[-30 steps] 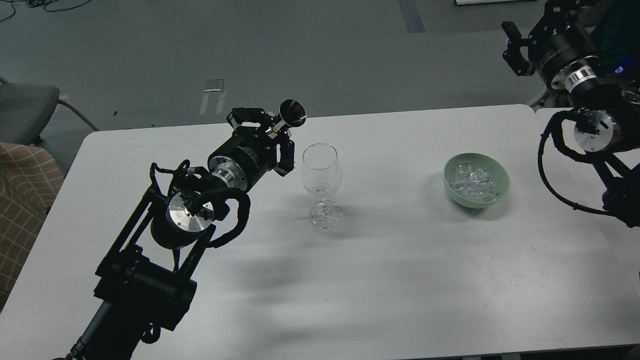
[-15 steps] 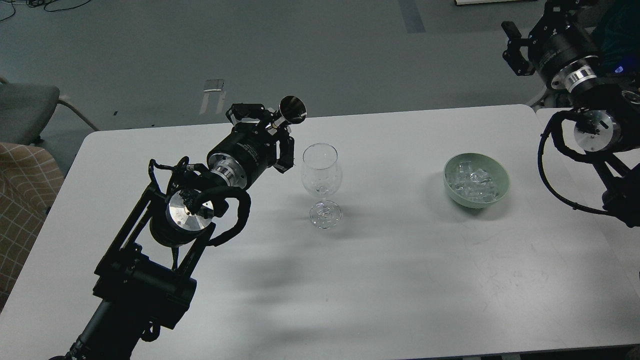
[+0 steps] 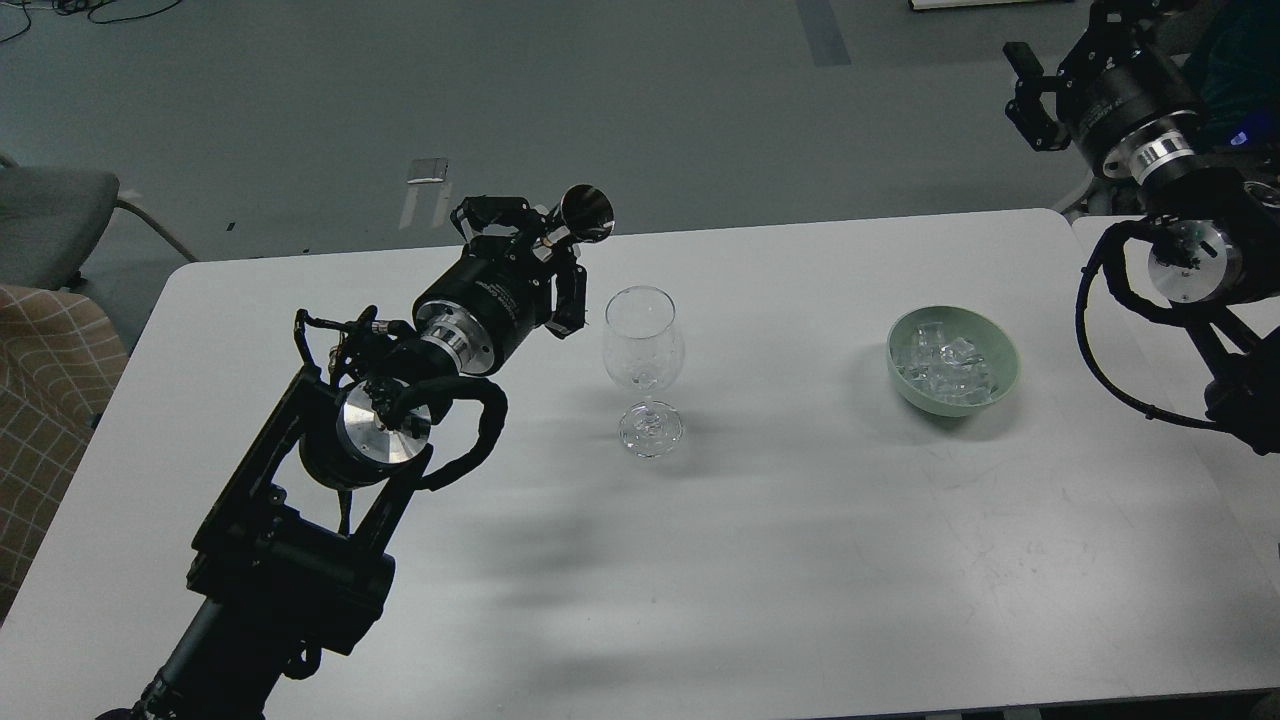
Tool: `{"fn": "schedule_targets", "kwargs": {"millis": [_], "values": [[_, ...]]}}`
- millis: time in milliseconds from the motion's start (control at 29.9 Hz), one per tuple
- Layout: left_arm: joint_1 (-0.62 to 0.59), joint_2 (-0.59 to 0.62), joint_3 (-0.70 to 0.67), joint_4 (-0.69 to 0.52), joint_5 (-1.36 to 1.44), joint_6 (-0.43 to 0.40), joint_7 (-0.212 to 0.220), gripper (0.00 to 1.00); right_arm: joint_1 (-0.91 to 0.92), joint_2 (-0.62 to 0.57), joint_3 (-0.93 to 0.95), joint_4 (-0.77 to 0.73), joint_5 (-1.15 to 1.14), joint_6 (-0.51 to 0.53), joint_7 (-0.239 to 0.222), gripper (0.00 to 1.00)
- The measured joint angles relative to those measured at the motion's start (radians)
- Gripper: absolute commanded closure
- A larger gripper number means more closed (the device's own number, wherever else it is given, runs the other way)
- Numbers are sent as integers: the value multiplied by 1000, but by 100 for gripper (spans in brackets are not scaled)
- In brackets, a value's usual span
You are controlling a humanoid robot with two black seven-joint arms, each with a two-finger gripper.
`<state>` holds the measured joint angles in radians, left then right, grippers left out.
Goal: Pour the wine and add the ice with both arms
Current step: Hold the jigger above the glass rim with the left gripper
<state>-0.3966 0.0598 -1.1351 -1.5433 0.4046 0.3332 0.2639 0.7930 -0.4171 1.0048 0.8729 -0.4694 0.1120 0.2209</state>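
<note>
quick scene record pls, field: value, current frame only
left hand: raised left of the wine glass, shut on a small dark flared cup
cup: tipped, mouth facing the camera, above and left of the glass rim
wine glass: upright on the table, apart from the hand; liquid inside cannot be told
bowl: green, right of the glass, holds the ice
ice: clear cubes, all in the bowl
right hand: raised beyond the table's far right corner, nothing visibly held
table: white
</note>
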Motion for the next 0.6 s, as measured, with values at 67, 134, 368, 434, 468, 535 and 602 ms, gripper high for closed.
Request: {"fn": "schedule_targets", "kwargs": {"millis": [67,134,368,434,468,535,602], "values": [[0,0,1,0,11,-1,0,100,0,0,0,0,0,0,0,0],[0,0,1,-1,26,-3,0,100,0,0,0,0,0,0,0,0],[1,-3,2,-1,47,-5,0,100,0,1,0,0,0,0,0,0],[2,-4,2,-1,65,-6,0,100,0,1,0,0,0,0,0,0],[2,-4,2,-2,72,-6,0,100,0,1,0,0,0,1,0,0],[2,-5,3,-6,84,-8,0,100,0,1,0,0,0,1,0,0],[2,-5,4,-10,91,-9,0,100,0,1,1,0,0,1,0,0]]}}
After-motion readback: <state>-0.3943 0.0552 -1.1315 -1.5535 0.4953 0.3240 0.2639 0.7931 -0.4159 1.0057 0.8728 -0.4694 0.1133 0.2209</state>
